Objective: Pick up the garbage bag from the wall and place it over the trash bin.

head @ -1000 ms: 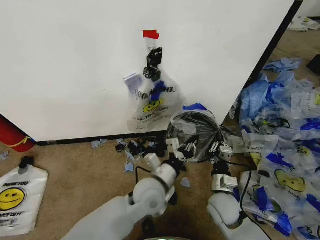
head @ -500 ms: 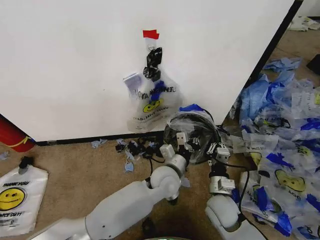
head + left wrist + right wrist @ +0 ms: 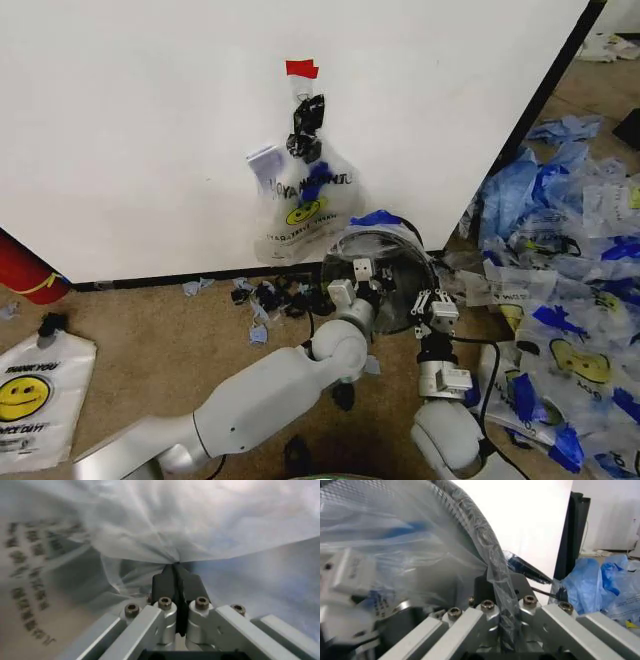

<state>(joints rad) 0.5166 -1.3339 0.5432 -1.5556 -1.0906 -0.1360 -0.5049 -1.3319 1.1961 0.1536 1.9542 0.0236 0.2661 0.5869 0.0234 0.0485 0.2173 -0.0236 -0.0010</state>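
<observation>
Tan carpet (image 3: 150, 340) runs from the robot's feet to the wall (image 3: 150, 130), bare on the left apart from an opaque white smiley bag (image 3: 35, 400), but heaped with blue and clear plastic bags (image 3: 570, 300) on the right. Both arms reach forward over the open patch to the trash bin (image 3: 385, 275), which stands just off the wall's base. Inside its mouth the left gripper (image 3: 352, 280) is pressed together on a fold of thin clear film (image 3: 165, 536) stretched over the bin's mouth; beside it the right gripper (image 3: 432, 303) pinches a twisted strip of the same film (image 3: 497, 588) against the mesh. Beyond them, the garbage bag (image 3: 300, 205) hangs on the wall from dark clips (image 3: 306, 125) under a red tape piece (image 3: 301, 68).
</observation>
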